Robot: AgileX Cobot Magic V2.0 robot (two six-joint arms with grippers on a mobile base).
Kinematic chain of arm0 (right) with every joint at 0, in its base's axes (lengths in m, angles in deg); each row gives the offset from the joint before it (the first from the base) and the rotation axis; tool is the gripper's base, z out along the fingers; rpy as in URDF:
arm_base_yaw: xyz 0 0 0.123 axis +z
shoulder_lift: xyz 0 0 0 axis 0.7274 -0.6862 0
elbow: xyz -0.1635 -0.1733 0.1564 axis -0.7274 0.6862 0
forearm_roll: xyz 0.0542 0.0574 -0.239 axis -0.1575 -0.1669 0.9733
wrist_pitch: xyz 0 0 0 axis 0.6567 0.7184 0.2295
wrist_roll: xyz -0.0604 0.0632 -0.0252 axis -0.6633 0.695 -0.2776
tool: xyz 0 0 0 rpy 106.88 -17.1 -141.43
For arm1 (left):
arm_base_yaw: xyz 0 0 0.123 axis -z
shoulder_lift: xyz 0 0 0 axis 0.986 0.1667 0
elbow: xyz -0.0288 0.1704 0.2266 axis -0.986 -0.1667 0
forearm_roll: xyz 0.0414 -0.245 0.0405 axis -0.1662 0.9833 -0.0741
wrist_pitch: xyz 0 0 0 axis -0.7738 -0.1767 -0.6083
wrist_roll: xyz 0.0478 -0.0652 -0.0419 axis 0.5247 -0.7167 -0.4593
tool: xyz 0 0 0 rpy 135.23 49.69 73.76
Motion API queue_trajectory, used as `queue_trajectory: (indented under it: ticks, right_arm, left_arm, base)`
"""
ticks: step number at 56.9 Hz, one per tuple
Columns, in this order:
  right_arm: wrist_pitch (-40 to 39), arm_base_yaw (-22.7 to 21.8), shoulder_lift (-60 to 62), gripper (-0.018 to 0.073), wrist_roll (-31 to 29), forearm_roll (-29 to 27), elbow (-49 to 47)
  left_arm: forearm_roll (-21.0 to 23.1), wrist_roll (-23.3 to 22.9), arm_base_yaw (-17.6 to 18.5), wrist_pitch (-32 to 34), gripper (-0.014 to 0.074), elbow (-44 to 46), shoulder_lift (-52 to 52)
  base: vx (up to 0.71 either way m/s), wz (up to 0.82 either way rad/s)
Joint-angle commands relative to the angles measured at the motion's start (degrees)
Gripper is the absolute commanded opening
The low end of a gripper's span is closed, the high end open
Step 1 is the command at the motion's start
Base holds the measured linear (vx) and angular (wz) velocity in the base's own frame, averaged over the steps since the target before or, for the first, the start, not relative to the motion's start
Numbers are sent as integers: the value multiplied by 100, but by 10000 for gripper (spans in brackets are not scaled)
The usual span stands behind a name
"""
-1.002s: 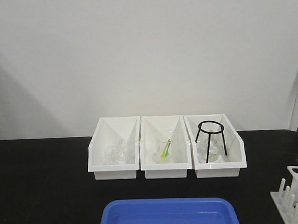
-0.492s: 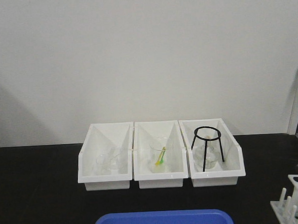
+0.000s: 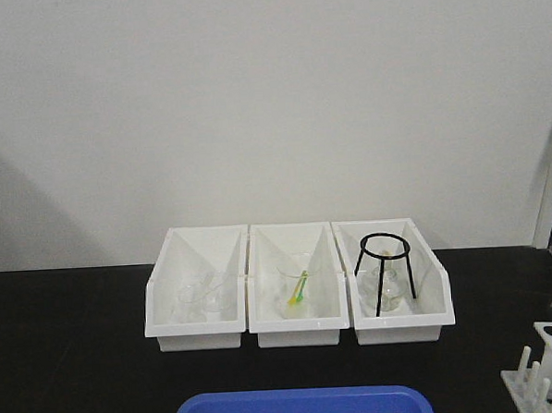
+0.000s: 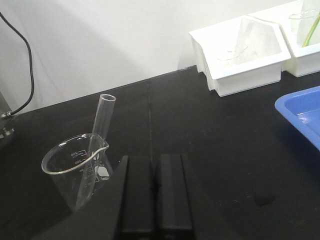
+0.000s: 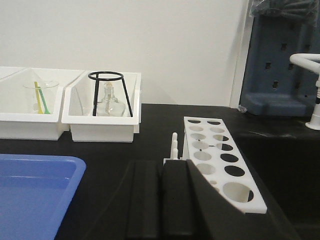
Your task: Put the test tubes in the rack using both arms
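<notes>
A clear glass test tube (image 4: 98, 135) leans in a glass beaker (image 4: 75, 167) on the black table, just left of my left gripper (image 4: 156, 162), which is shut and empty. The white rack (image 5: 220, 160) with rows of round holes and upright pegs stands just right of my right gripper (image 5: 161, 167), which is shut and empty. The rack's corner shows at the lower right of the front view (image 3: 548, 368). All the rack's holes that show are empty. Neither gripper shows in the front view.
Three white open-fronted bins (image 3: 299, 326) stand in a row by the wall, holding glassware, a yellow-green stick and a black tripod stand (image 3: 385, 267). A blue tray (image 3: 300, 409) lies at the front, also in the wrist views (image 5: 30, 190). A blue-grey board (image 5: 280, 70) stands far right.
The front view shifted between one second ago and half a second ago: bins, tray and rack slid lower and a little left in frame. Since then nothing has moved.
</notes>
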Motion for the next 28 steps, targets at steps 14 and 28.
queue_trajectory:
  ticks: [14,28]
  right_arm:
    - [-448,-37,42,-7,-22,36,65]
    - [-448,-37,42,-7,-22,36,65]
  left_arm:
    - [-8,363,-15,749,-20,-149,-119]
    - [572,-292,-15,1164,-20,-149,-119]
  base:
    - [0,0]
    - [0,0]
